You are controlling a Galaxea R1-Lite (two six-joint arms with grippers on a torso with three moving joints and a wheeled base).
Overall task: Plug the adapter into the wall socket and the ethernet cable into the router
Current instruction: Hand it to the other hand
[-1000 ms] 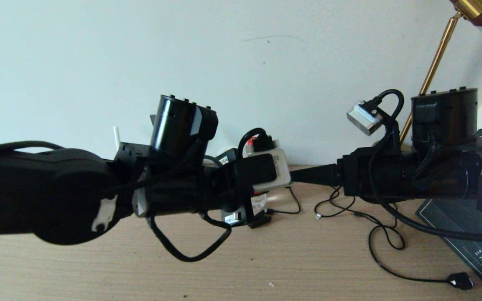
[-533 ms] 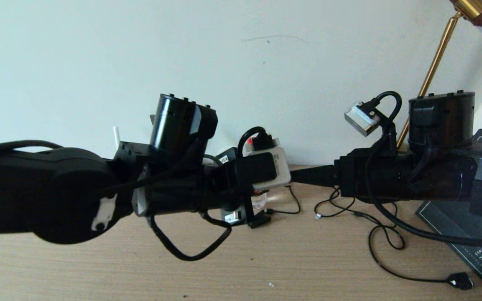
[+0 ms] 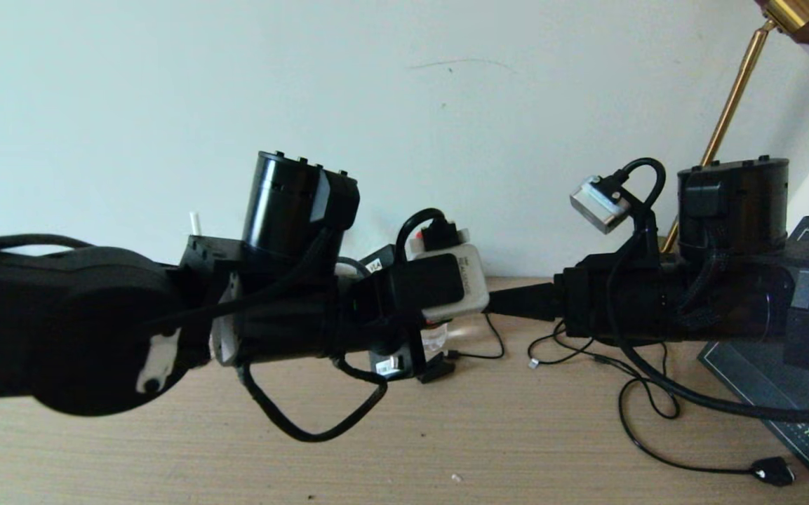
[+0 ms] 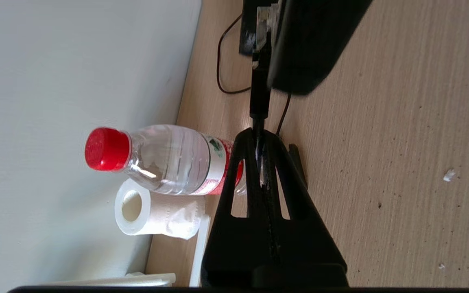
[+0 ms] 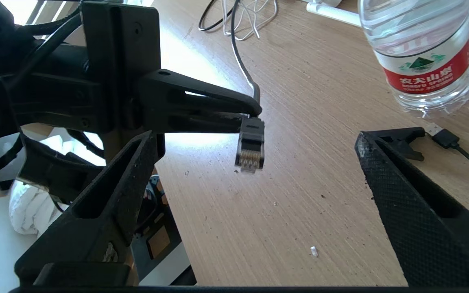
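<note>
Above the tabletop (image 5: 299,211), near the water bottle (image 5: 419,57): the ethernet cable (image 5: 250,144), pinched close behind its connector by the left pincer (image 5: 247,113), which is clenched on it. The connector hangs clear of the surface, its clear tip and contacts turned downward.

Facing it: the right pincer (image 5: 254,191), fully released, nothing held; one finger is seen on each side of the hanging connector, without contact.

Router and wall socket: not clearly identified in any view. Adapter: not clearly seen.

Step in hand, as judged: a hand-over or regrasp of the ethernet cable, ahead of its insertion into the router.

Next move, as judged: the right pincer is to be closed squarely on the connector body, the contacts left clear, before the left grip is released.

Also present: a paper roll (image 4: 145,211); loose thin cords.
</note>
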